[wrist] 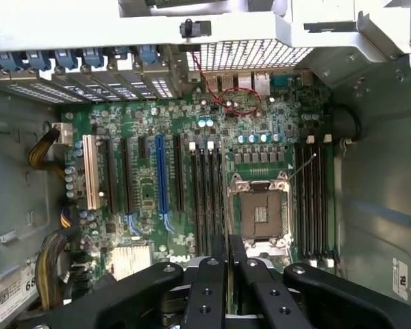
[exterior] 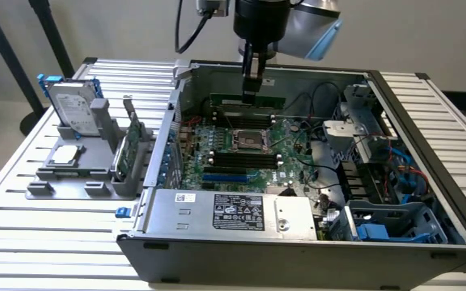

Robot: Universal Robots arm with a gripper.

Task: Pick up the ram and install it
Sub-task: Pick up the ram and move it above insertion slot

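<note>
The ram [exterior: 235,99] is a thin green stick that hangs level over the far part of the open computer case [exterior: 298,260]. My gripper [exterior: 252,92] comes down from above and is shut on its middle. Below it lies the green motherboard [exterior: 293,142] with the CPU socket [exterior: 249,140] and black memory slots [exterior: 245,160]. In the wrist view my two black fingers [wrist: 207,288] stand close together over the board, between the CPU socket [wrist: 264,212] and one bank of memory slots [wrist: 205,199]. Another bank of memory slots [wrist: 315,199] lies beyond the socket.
At the exterior view's left, a grey holder [exterior: 55,182] carries a silver hard drive [exterior: 75,109], a green expansion card [exterior: 131,145] and a small square chip [exterior: 63,154]. Inside the case are the power supply [exterior: 233,212], a blue drive cage [exterior: 387,224] and loose cables [exterior: 322,121].
</note>
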